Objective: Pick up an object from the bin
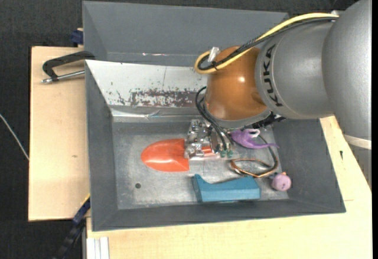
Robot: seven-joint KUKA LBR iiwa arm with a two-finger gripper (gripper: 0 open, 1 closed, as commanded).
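Grey arm (313, 69) lettered KUKA, orange lump (162, 156) nearby

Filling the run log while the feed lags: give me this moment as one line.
phase: gripper low in bin | at: right end of orange-red flat piece | nearby: blue block, purple piece | grasp: unconfirmed

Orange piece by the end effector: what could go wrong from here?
1. The end effector is at the right end of the orange piece, not its middle, so a grasp there might tip it or slip off.
2. The blue block and the brown wire loop lie close by and could get snagged or dragged along.
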